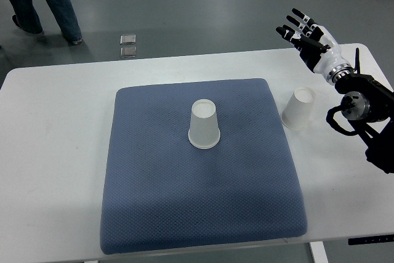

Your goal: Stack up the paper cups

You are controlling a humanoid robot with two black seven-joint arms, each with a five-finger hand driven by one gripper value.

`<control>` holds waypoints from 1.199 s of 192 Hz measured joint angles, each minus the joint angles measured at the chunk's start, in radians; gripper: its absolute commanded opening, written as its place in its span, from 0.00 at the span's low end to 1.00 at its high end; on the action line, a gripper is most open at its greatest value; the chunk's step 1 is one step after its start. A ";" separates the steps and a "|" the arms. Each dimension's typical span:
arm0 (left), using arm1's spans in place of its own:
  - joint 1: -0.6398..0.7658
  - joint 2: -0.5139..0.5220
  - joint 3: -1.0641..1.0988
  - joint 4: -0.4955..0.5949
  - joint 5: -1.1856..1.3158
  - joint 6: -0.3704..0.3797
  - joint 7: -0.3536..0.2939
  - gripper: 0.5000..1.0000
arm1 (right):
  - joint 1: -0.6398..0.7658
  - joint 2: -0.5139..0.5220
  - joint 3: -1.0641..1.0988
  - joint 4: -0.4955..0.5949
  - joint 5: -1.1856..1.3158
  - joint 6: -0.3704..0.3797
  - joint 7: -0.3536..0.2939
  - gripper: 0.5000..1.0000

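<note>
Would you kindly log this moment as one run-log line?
right hand open, raised, holding nothing | cup on mat upside down | cup on table beside mat | unstacked

paper cups (204, 124): 2 (both upside down) | blue mat (154, 214): 1 | table (55, 152): 1 | hand (308, 35): 1

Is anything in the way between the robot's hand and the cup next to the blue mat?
No. The right hand is open, above the table's far right side, and only bare white table shows between it and the paper cup beside the blue mat.
</note>
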 measured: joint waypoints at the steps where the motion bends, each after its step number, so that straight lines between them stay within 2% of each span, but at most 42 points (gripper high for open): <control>1: 0.000 0.000 -0.001 0.000 0.000 0.000 0.000 1.00 | 0.000 0.000 0.000 0.000 0.000 0.000 0.000 0.84; 230: 0.000 0.000 0.000 0.003 -0.002 0.006 0.000 1.00 | 0.002 -0.006 0.003 0.001 -0.004 0.009 0.001 0.84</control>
